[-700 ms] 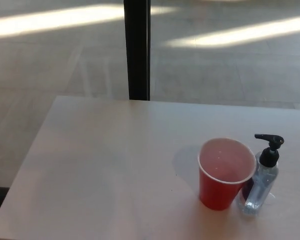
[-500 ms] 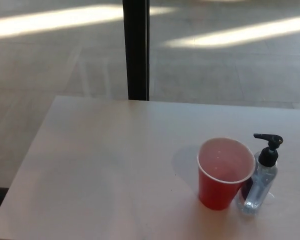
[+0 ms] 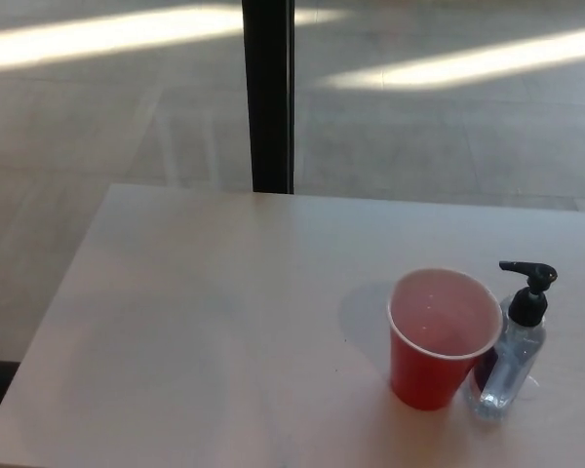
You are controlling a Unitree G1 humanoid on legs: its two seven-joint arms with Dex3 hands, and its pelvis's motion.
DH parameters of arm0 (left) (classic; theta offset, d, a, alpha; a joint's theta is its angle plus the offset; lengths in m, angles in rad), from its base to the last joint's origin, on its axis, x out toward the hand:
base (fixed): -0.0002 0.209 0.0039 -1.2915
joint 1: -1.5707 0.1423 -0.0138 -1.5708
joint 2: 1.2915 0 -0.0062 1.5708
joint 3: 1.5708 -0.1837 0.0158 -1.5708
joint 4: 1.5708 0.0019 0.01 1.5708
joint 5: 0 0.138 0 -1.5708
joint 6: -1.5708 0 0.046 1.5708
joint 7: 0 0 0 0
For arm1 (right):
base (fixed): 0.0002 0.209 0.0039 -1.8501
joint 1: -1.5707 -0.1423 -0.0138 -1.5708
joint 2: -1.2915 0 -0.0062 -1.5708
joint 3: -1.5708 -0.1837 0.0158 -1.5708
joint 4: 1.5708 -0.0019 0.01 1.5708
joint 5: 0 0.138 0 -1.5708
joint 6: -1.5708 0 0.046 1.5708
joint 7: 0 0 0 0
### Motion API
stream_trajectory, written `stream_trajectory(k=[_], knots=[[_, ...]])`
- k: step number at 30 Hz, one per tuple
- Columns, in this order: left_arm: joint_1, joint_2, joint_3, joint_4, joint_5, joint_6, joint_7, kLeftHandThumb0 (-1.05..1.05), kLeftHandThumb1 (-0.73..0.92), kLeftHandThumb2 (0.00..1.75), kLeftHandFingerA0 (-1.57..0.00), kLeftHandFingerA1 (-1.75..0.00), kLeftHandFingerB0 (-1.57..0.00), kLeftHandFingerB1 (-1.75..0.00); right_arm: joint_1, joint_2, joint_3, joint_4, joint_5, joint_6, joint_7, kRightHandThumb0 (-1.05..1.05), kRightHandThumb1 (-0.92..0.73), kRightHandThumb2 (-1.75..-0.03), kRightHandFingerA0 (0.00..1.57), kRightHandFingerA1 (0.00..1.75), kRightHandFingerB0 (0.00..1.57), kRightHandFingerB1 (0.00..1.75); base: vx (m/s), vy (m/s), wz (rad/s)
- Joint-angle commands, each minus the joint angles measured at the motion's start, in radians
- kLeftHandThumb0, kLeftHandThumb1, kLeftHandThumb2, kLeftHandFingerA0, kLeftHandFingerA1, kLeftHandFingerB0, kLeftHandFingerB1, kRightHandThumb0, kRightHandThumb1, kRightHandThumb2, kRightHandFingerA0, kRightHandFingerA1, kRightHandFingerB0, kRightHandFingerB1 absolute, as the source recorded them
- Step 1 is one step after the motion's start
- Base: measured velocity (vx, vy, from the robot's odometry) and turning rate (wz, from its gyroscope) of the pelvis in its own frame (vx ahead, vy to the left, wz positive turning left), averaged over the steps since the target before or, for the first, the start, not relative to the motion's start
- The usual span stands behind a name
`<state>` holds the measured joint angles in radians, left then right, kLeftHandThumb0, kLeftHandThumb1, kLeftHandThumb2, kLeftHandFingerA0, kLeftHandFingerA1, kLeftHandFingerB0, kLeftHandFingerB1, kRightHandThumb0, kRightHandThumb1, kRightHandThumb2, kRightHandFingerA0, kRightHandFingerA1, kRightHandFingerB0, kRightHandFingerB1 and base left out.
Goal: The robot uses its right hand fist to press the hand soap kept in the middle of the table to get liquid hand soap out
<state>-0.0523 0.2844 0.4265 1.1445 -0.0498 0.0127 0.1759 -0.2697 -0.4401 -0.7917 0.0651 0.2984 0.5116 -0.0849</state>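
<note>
Looking down, I saw neither hand, so their state I couldn't tell; the soap (image 3: 515,351) stood unpressed near the surface's (image 3: 224,322) right edge, touching a cup (image 3: 441,341).

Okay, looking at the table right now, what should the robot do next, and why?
Probably bring the right hand in from the right, above the black pump head of the soap bottle. Neither hand is in view yet, and the nozzle points toward the red cup beside it.

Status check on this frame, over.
Both hands out of view. Soap bottle upright, pump untouched. Red cup close on its left, pump top clear.
</note>
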Motion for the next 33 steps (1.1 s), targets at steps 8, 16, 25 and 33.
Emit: stream_trajectory(k=[8,16,25,33], knots=[[-0.015,0.037,0.013,0.028,-0.028,-0.045,0.062,-0.36,0.52,1.47,-0.43,-1.17,-0.38,-1.15,-0.279,-0.007,0.275,-0.255,0.104,0.084,0.102,-0.13,-0.54,-1.19,0.99,1.75,0.80,1.52,0.00,0.000,0.00],[-0.014,0.039,0.006,0.036,-0.033,-0.057,0.054,-0.38,0.55,1.47,-0.44,-1.09,-0.40,-1.07,-0.211,0.027,0.447,-0.372,0.125,0.085,0.194,-0.14,-0.50,-1.30,0.98,1.75,0.78,1.58,0.00,0.000,0.00],[0.006,0.037,-0.008,0.041,-0.043,-0.063,0.051,-0.35,0.56,1.42,-0.38,-1.18,-0.33,-1.12,-0.116,0.066,0.562,-0.390,0.105,0.107,0.206,-0.10,-0.53,-1.29,0.93,1.75,0.74,1.60,0.00,0.000,0.00],[0.025,0.046,-0.031,0.041,-0.041,-0.061,0.054,-0.18,0.70,1.31,-0.52,-0.84,-0.44,-0.79,-0.091,0.091,0.623,-0.369,0.094,0.095,0.245,-0.09,-0.51,-1.29,0.95,1.75,0.78,1.58,0.00,0.000,0.00]])
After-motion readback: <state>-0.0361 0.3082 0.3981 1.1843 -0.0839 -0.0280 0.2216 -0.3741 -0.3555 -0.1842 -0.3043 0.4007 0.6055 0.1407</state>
